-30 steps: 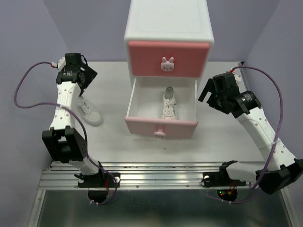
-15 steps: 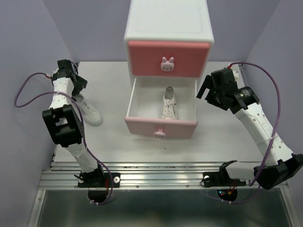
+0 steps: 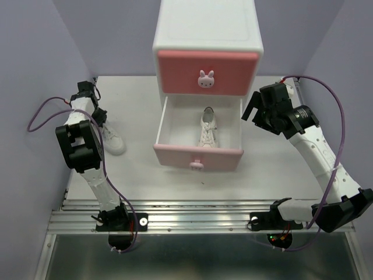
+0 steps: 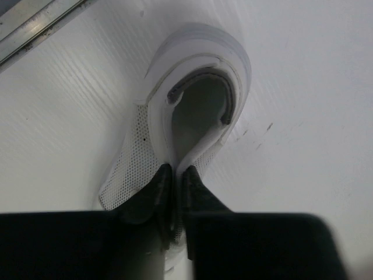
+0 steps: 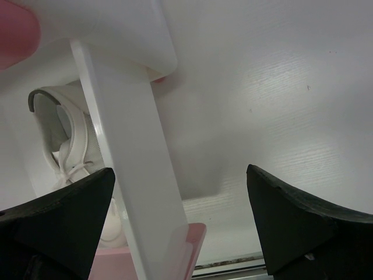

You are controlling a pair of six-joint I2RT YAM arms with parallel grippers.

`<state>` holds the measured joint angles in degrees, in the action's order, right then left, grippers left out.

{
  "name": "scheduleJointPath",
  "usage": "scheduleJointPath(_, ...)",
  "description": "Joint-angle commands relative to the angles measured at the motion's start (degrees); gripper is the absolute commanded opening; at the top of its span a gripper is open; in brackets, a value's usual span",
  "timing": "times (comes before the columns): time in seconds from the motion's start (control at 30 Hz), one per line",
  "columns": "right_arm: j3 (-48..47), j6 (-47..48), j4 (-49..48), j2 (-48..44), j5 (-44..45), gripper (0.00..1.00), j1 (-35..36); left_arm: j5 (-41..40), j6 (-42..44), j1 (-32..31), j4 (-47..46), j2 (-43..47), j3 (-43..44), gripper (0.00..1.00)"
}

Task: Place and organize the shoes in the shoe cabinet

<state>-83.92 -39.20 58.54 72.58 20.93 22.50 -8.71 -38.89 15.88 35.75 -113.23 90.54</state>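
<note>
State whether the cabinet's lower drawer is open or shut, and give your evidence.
Open. The lower drawer stands pulled out from the cabinet, and a white shoe lies visible inside it.

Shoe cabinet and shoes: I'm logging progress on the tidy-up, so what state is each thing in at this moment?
Upper drawer: shut.
Lower drawer: pulled open.
White shoe in drawer: resting on its sole inside the lower drawer.
Loose white shoe: on the table, collar pinched.
Left fingers: shut on the loose white shoe's collar.
Right fingers: open, holding nothing, beside the lower drawer's right wall.
</note>
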Motion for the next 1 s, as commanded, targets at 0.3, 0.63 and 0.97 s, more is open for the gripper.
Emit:
scheduleJointPath(0.3,-4.2,1.2,-1.1,-0.4,1.0,1.0,-0.3,4.6,2.2,0.6,-1.6,12.8,-4.8,0.0)
scheduleJointPath(0.63,-4.0,1.3,-2.7,-1.7,0.8,1.0,-0.3,19.4,-5.1,-1.4,-0.2,28.6,2.3,0.0)
scheduleJointPath(0.97,-2.7,4.4,-3.8,-2.1,-0.9,1.0,-0.3,24.6,-5.5,-13.7,-1.7,37.8,8.1,0.0)
